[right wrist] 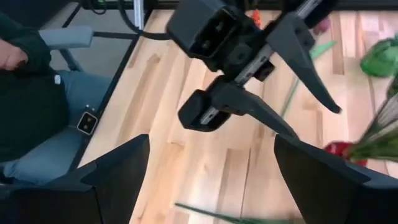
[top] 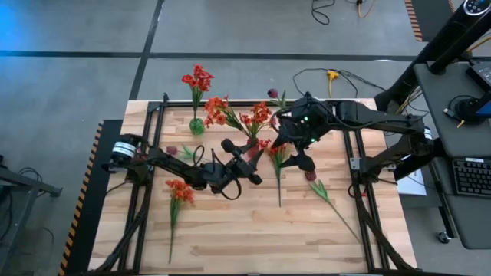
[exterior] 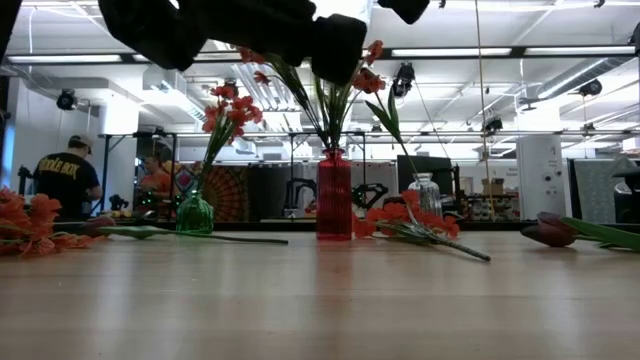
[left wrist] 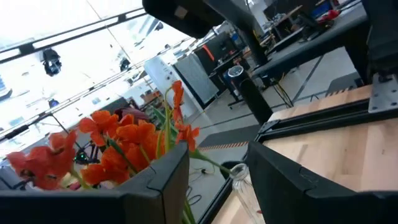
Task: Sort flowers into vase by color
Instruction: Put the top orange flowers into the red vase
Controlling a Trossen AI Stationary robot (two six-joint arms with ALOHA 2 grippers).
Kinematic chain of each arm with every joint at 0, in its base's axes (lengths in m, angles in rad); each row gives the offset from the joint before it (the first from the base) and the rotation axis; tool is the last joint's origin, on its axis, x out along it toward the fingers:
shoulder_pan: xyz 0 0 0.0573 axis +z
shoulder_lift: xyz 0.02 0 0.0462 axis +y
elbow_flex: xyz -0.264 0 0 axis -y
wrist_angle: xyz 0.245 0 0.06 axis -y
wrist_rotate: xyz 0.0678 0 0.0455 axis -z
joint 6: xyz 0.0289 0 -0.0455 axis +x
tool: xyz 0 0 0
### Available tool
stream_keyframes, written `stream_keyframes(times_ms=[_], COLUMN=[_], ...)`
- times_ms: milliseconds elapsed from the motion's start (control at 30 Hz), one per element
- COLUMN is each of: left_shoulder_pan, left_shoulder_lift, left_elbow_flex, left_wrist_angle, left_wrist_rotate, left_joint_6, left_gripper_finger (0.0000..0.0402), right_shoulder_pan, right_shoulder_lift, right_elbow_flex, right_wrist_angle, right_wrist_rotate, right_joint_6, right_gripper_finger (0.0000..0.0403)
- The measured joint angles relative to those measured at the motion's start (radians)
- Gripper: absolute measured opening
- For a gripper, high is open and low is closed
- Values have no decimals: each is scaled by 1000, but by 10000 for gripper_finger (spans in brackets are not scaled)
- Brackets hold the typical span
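Wooden bench (top: 245,230) with two dark arms reaching into the middle; left claw (top: 244,157) just beside the red vase (exterior: 334,195) at bench centre, its two fingers (right wrist: 292,46) apart with nothing visibly between them, seen clearly from the right wrist view; left wrist view looks past its own fingers at orange-red blooms (left wrist: 118,146) and a clear glass vase (left wrist: 239,180); right claw (top: 301,159) just right of the red vase, fingers (right wrist: 112,171) spread wide, nothing between them; flowers split several ways: red stems in green vase (top: 197,125) near the back edge, red blooms (top: 198,78) above it; orange-red bunch (top: 238,115) standing in the red vase, stalks leaning apart; one orange-red stem (top: 178,201) lying flat on the bench front-left, stalk pointing to the front edge; another orange-red stem (top: 278,165) lying near centre, under the right arm; maroon bloom stem (top: 326,195) lying on the right side, stalk running toward the front-right corner; small maroon bloom (top: 172,150) lying by the left arm; another dark bloom (top: 272,93) at the back edge; low view shows green vase (exterior: 195,212), red vase and clear vase (exterior: 425,195) in a row across the bench; person in dark shirt (exterior: 66,185) in the room behind; a person's arm and knee (right wrist: 37,106) beside the bench in the right wrist view.
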Motion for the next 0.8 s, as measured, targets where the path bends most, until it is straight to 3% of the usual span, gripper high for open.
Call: stream_keyframes(times_ms=[133,333,500,667,800], left_shoulder_pan=[-11,-41,-76,-95,-93], left_shoulder_lift=[-46,-186,-336,-518,-639], left_elbow_flex=[-43,-148,-215,-242,-246], left_wrist_angle=[-12,-123,-260,-580,-856], left_wrist_rotate=[30,224,243,253,343], left_joint_6=[-26,-141,-167,-284,-443], left_gripper_finger=[146,146,146,146,146], right_shoulder_pan=[26,48,58,58,63], right_shoulder_lift=[-6,-62,-141,-195,-205], right_elbow_flex=[-36,-133,-261,-387,-478], right_wrist_angle=[59,183,306,417,525], right_wrist_rotate=[1,17,87,207,220], right_joint_6=[-4,7,51,141,155], right_gripper_finger=[325,318,319,320,320])
